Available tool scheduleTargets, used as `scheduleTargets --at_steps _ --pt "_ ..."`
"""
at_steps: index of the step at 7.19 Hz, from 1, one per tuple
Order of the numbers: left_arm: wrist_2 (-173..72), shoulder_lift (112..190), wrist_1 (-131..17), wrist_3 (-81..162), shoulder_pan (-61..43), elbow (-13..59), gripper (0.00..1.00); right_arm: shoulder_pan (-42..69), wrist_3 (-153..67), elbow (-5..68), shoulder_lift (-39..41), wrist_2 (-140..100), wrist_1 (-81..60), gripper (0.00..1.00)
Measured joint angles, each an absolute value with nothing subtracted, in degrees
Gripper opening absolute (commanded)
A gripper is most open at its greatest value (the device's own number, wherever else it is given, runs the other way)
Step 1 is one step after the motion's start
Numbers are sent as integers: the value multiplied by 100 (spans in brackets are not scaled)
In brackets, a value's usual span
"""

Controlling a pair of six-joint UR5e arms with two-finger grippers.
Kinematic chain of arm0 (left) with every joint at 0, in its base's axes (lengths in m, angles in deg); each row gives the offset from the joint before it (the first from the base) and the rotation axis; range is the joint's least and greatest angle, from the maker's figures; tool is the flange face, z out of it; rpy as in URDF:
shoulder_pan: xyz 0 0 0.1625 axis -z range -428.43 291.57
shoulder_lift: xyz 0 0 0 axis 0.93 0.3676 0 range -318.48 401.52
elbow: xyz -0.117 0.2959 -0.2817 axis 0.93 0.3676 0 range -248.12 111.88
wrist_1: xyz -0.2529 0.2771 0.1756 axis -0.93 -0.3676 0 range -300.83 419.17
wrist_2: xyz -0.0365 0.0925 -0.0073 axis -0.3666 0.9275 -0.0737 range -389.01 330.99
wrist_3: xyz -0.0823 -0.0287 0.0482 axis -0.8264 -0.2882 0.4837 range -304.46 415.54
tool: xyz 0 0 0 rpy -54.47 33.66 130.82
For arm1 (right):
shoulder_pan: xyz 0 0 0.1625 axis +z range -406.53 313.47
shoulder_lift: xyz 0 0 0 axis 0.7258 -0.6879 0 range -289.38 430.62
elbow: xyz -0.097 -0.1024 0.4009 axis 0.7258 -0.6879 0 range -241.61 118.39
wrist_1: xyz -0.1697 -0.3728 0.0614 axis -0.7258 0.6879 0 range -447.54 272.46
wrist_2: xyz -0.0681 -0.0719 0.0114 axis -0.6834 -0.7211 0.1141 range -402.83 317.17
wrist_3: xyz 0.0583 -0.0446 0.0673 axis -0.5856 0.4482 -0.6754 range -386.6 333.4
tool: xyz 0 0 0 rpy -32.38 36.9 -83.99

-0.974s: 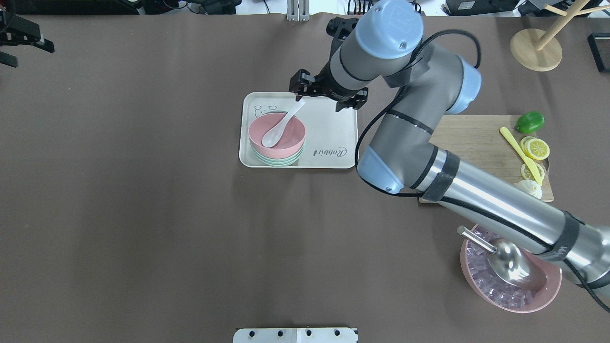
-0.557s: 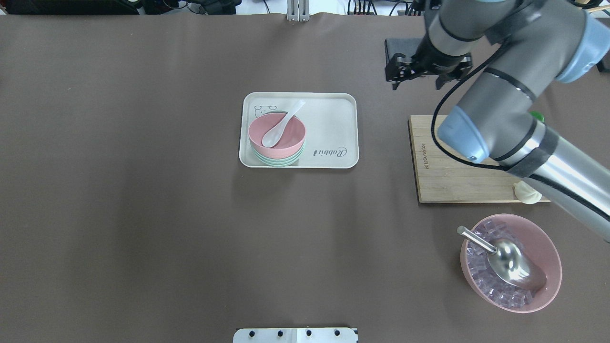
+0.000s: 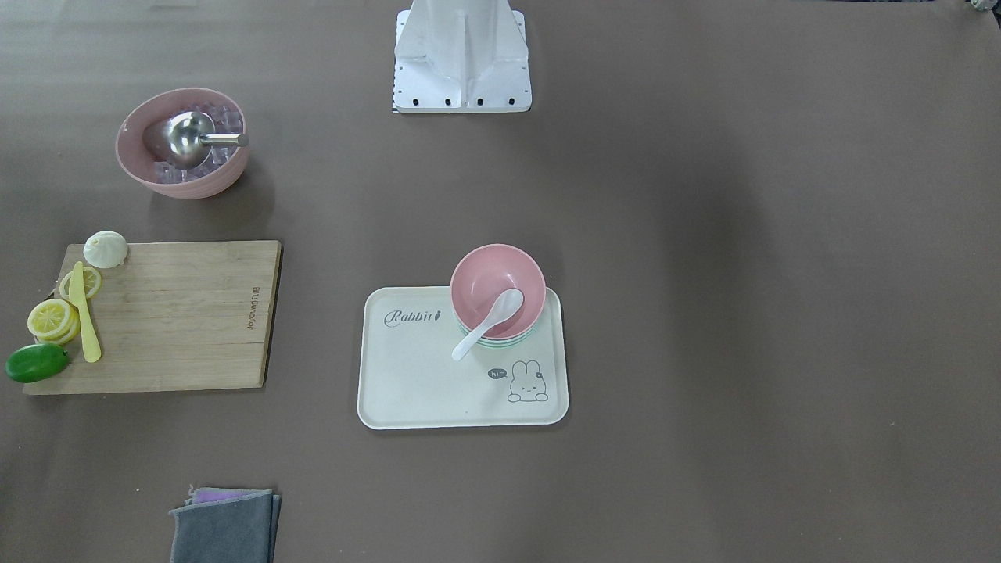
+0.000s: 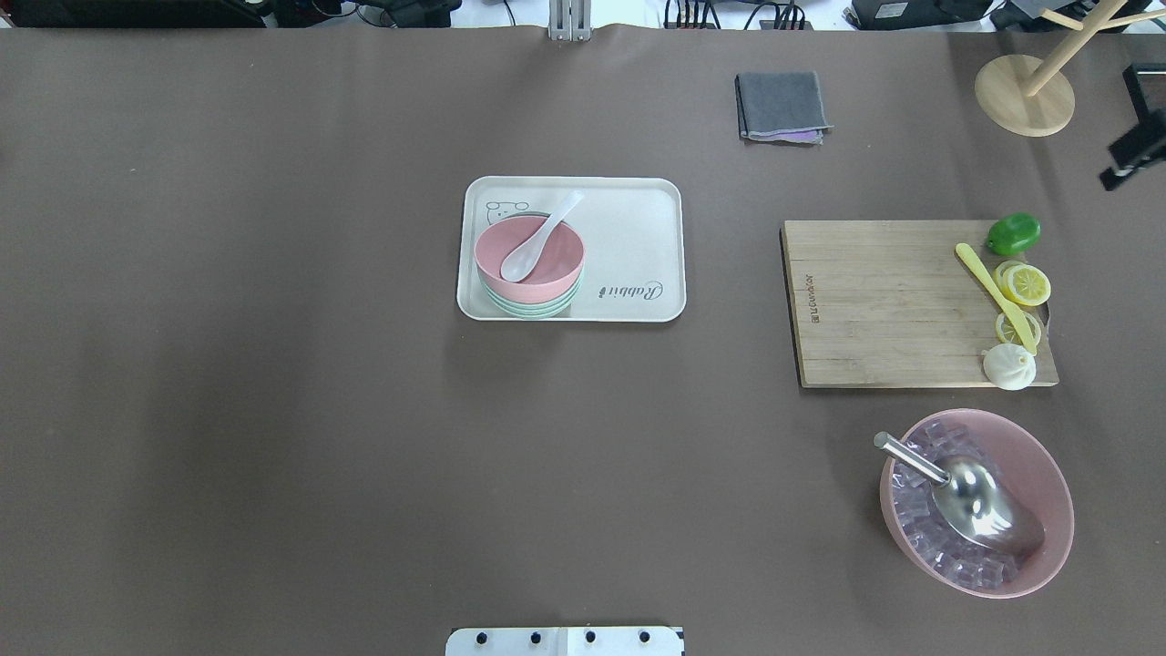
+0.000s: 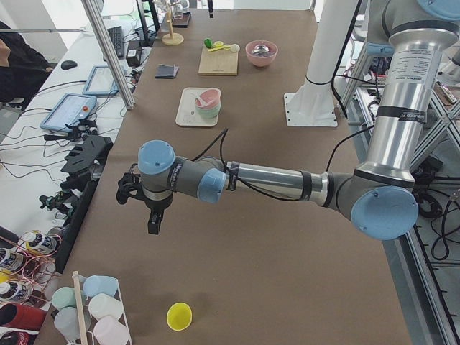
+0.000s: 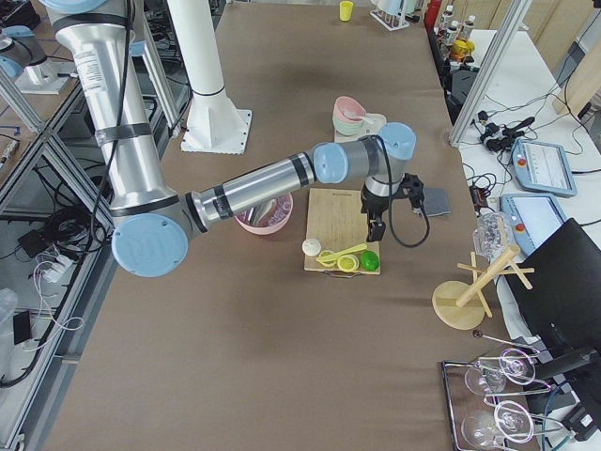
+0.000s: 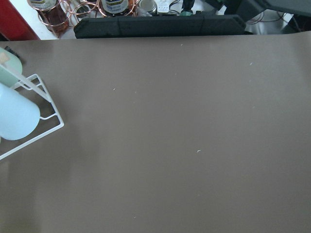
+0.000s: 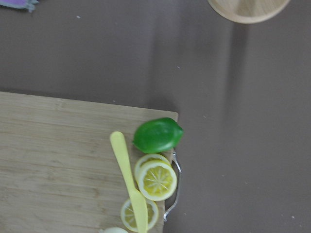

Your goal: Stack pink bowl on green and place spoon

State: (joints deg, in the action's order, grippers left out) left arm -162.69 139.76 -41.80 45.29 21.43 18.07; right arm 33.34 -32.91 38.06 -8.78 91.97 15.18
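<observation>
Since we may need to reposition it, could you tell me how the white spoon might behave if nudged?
The spoon looks glossy and rigid, so it is probably slippery to grip. It leans on the rim of the pink bowl, handle overhanging, so a nudge would likely pivot or slide it. Being thin, it is probably light.

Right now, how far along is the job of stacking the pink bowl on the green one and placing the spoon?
Done, it seems: the pink bowl sits nested on the green bowl on the tray, and the white spoon lies in it, handle over the rim. In hand: nothing visible; the left end effector and right end effector are both far from the tray. Left: nothing I can see.
</observation>
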Motion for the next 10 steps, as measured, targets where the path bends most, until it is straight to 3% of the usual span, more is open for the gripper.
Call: scheduleTargets --at_steps 4,10 --pt "-16278 13428 -4219 4538 2202 1886 98 3855 -2856 3688 -1680 9378 1115 100" --pt "-16267 13237 -3296 4490 2218 2677 98 3928 -2923 3729 -1737 9433 1036 100"
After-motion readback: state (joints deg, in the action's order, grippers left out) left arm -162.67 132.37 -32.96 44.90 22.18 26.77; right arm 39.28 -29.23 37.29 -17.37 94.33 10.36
